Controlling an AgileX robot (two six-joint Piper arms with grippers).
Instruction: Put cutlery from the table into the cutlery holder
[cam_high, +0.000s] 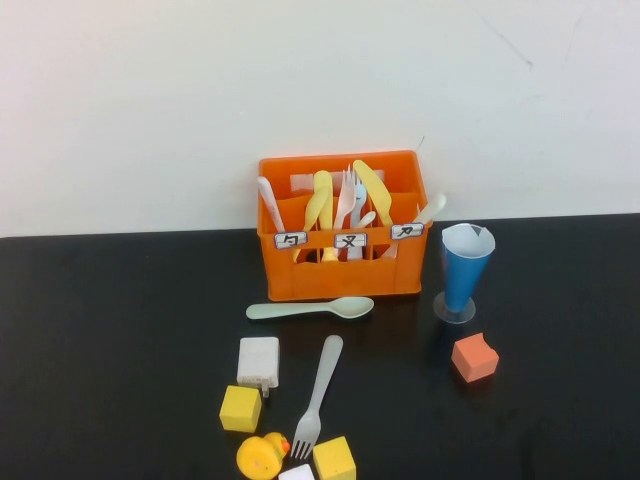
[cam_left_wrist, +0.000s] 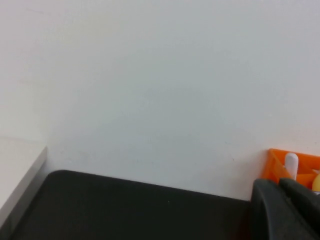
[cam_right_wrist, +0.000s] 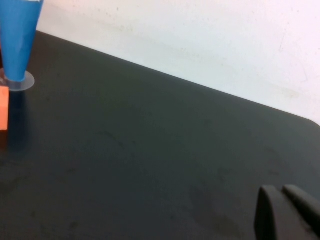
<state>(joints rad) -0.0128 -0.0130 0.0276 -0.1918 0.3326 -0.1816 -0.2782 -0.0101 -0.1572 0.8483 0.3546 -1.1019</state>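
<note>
Orange plastic forms the cutlery holder, a crate standing at the back of the black table against a pale wall, three small white labels across its front. Several utensils already stand in its compartments: a white handle at the robot's left end, yellow pieces and a pale fork near the middle, another light handle leaning out at the right end. Exactly which piece shares which compartment cannot be told.

Two pieces remain on the table. A pale green spoon lies flat just in front of the crate, parallel to its front. A light grey fork lies nearer the robot, tines toward it, hemmed in by a white block, two yellow cubes and a yellow rubber duck.

Neither arm shows in the high view. The left gripper hangs well back from the crate, fingers closed on nothing. The right gripper sits over bare table well to the right of the blue cone cup, likewise closed and empty.

Likely risks: both utensils lie flat and slim, so closing fingers may skid them away instead of lifting them. Reaching for the fork could knock the duck or cubes. The cup, empty as far as can be seen, stands on a narrow base just beside the crate and could tip under a passing arm. Crowded compartments may block a new piece.
</note>
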